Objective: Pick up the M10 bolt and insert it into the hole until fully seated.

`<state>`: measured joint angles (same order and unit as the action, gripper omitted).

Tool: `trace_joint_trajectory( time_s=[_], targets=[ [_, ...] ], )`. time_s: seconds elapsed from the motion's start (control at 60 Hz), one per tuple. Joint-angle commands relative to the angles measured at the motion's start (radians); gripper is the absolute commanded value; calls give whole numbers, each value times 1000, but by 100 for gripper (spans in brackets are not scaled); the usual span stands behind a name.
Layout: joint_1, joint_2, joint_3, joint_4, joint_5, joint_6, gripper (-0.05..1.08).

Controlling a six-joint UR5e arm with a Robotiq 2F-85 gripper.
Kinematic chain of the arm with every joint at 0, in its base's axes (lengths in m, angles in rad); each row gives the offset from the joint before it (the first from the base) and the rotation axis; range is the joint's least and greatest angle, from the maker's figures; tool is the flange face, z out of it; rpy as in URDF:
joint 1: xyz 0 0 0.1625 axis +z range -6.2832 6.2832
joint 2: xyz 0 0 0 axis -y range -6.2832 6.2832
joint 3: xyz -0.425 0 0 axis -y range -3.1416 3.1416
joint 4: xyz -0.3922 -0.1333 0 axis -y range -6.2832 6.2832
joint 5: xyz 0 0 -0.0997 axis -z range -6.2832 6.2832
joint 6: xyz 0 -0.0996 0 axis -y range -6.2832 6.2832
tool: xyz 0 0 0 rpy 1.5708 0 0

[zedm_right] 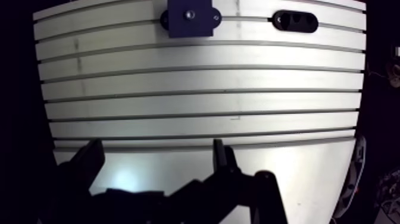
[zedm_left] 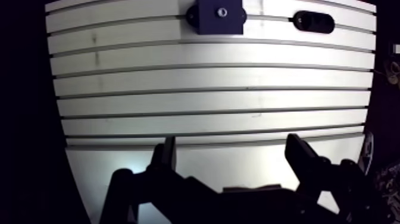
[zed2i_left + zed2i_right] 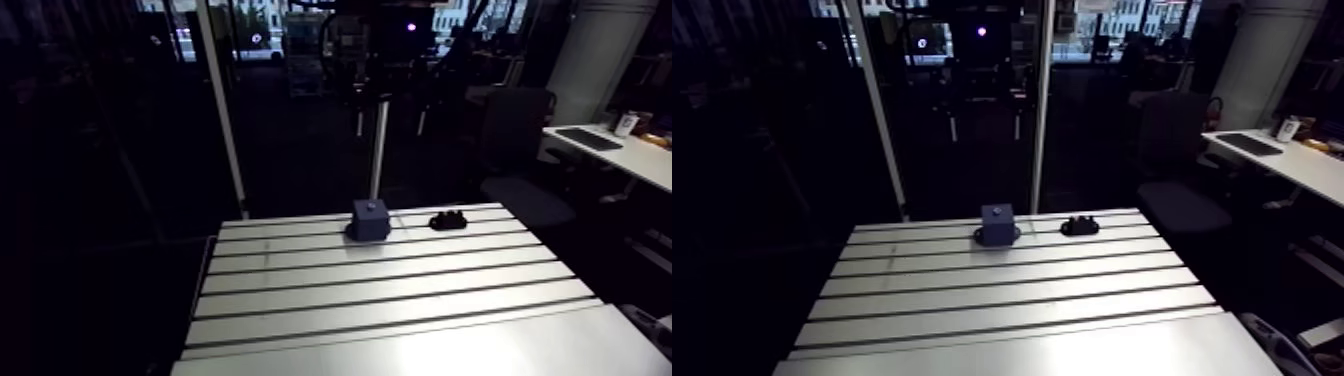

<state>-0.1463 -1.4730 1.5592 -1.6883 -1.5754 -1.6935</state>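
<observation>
Over at the far edge of the counter (image 3: 400, 300) sit the only two things on it. A dark blue block (image 3: 369, 219) stands upright about midway along that edge, on a darker base that sticks out a little at the sides. Just to its right, not touching it, is a low black oblong holder (image 3: 449, 220). Both line up on the same far slot, one of the long slots (image 3: 380, 278) running left to right across the counter.

As for the M10 bolt, honestly I can't pick it out for sure. In the wrist view there's a pale round spot (image 2: 221, 11) dead centre on top of the block, and I can't tell whether that's a bolt head or just the hole. There's also a small light glint (image 2: 300, 19) at the left end of the black holder, which has a couple of dark recesses in it. It's too small for me to say what it is.

The hand (image 2: 232, 143) is over the near part of the counter, well apart from both the block and the holder, which are way ahead of it. Its two dark fingers (image 2: 168, 152) are spread wide. Between them I only see bare, brightly lit aluminium, so it's got hold of nothing. The block sits ahead of it roughly in line with the gap, and the holder is off toward the right finger's side. In the arm view I can't really make the hand out against the dark.
</observation>
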Motion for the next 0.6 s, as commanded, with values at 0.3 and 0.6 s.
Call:
trace_joint_trajectory(
  time_s=[0.3, 0.6],
  targets=[
    [-3, -54, 11, 46, 7, 4, 1],
    [-1, -36, -55, 72, 8, 2, 1]
  ],
)
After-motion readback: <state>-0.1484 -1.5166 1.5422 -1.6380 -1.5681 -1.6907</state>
